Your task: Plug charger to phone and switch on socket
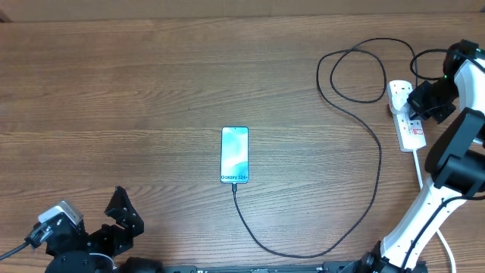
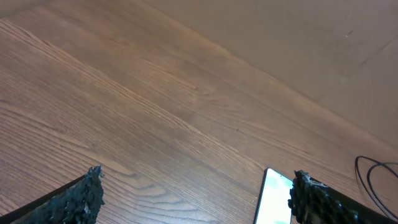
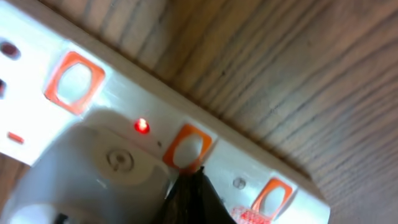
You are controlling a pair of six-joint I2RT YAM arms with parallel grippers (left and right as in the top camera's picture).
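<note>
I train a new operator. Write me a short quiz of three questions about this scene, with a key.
1. True or false: the charger meets the phone at its bottom edge in the overhead view.
2. The right gripper is: A over the phone; B at the socket; C off the table.
3. Fill in: the socket's small indicator light glows ____.
Key: 1 true; 2 B; 3 red.

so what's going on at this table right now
The charger cable runs into the bottom of the phone, whose screen is lit. The right gripper is down on the socket strip, its tip at a red switch beside a glowing red light. The left gripper sits open off to the side, holding nothing.
</note>
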